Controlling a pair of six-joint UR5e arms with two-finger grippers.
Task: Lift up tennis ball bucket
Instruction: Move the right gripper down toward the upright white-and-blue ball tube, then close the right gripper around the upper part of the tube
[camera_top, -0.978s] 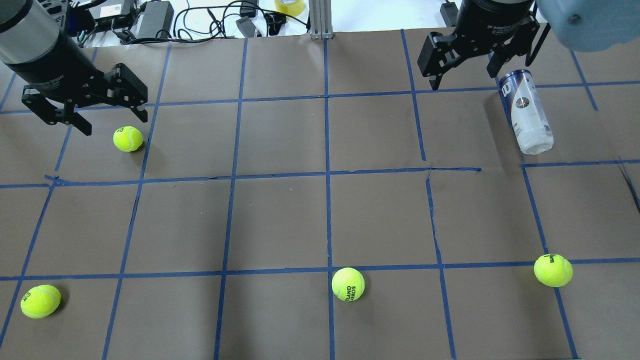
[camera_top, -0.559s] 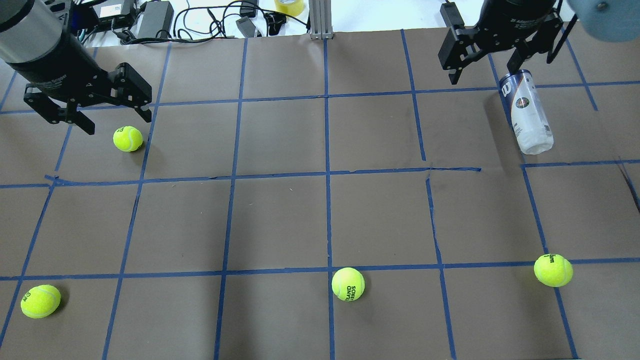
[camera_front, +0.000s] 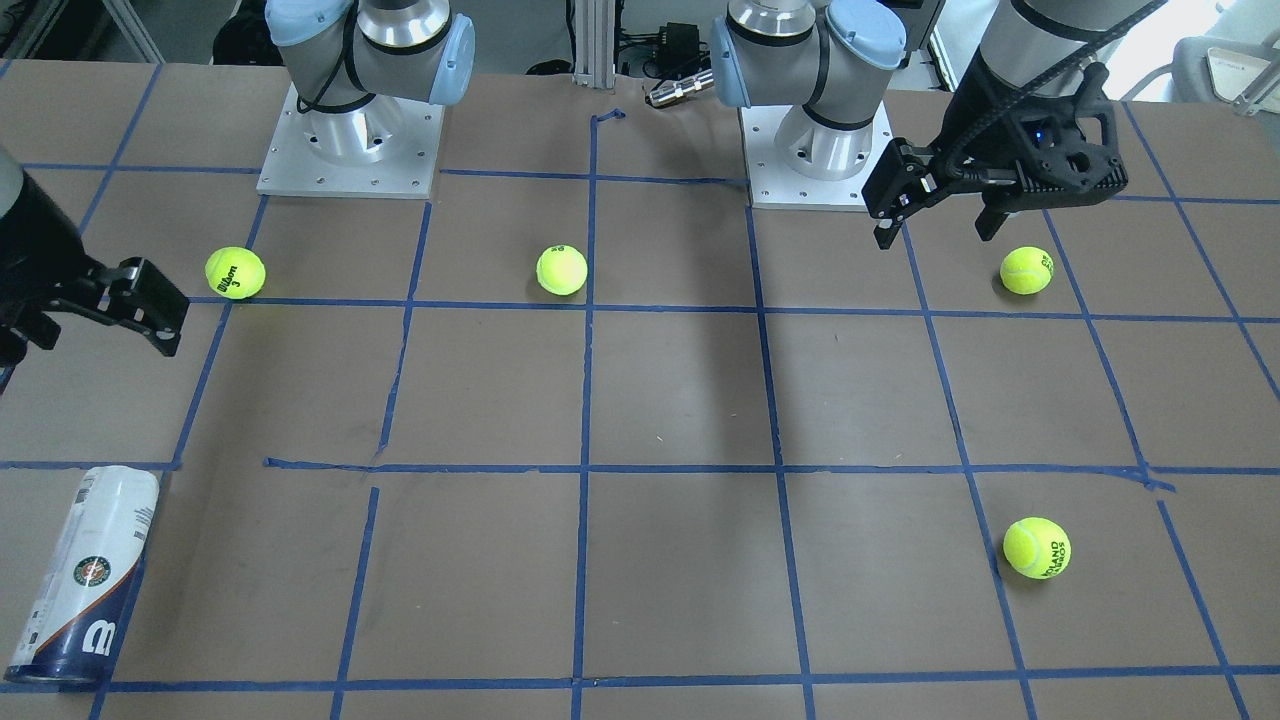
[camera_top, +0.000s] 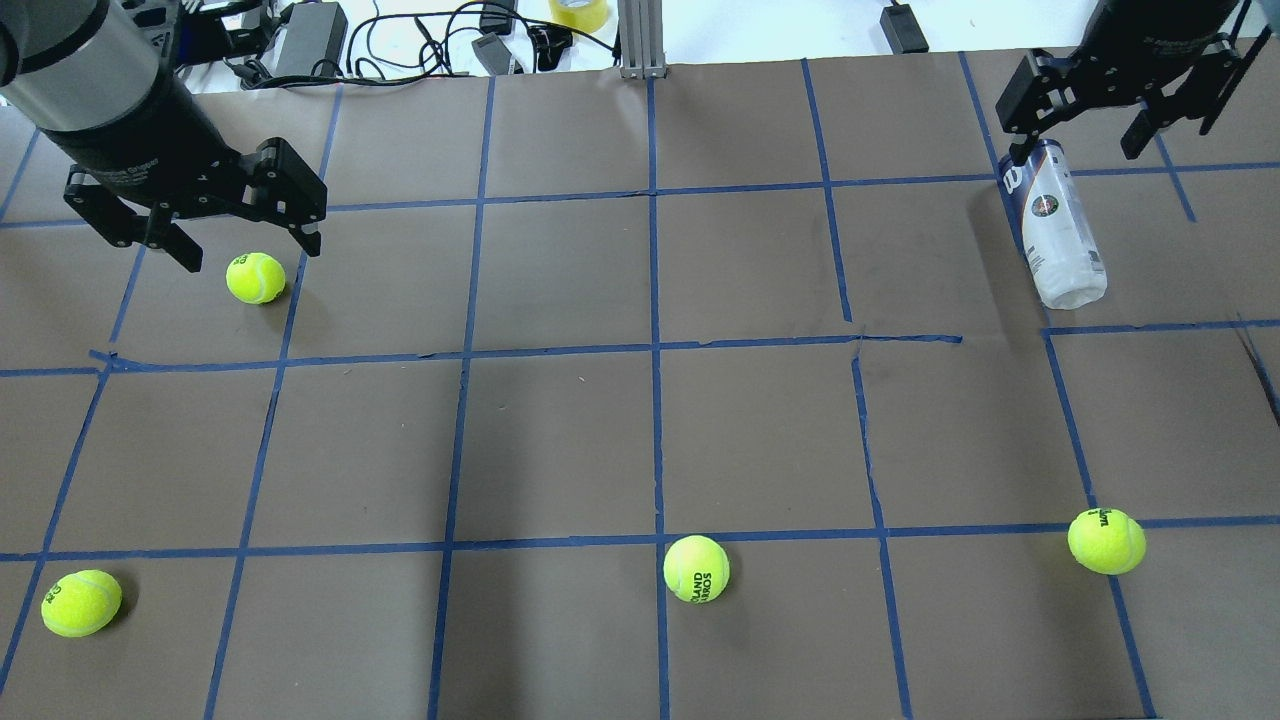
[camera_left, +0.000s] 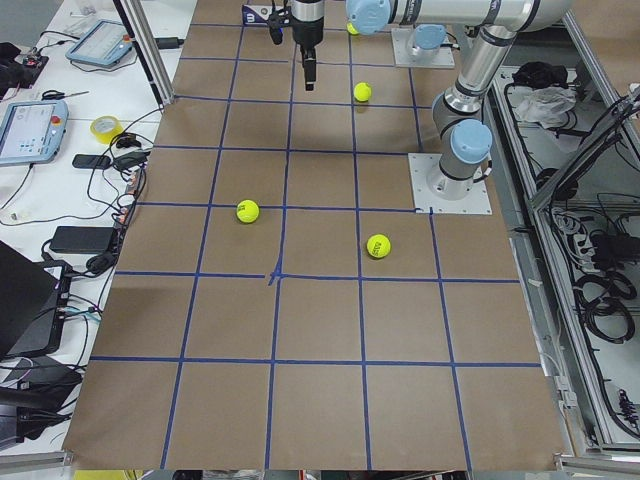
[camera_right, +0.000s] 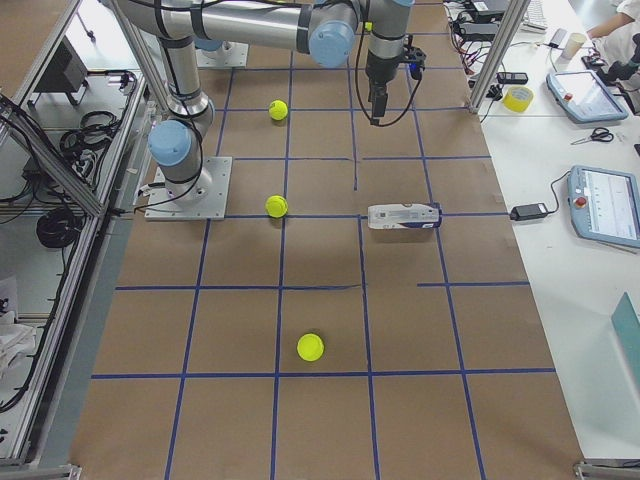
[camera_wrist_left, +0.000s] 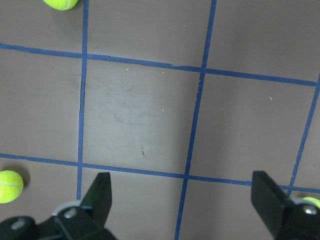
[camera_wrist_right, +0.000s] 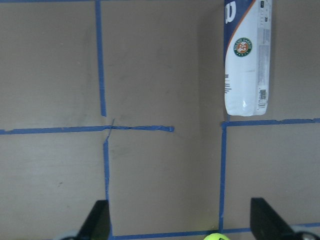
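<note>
Tennis ball bucket lies on side, right part of table. My right gripper hovers high, nearer white end, apart, jaws spread. Left gripper also spread. Looks empty: likely light, slick, rolls, thin-walled. Pinch gently across label middle.

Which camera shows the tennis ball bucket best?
The exterior front-facing view: the tennis ball bucket lies whole, emblem and navy band clear. Overhead, the right gripper crowds its far end; the right wrist crops it; exterior right shows it small; exterior left barely, if at all; left wrist misses it.
</note>
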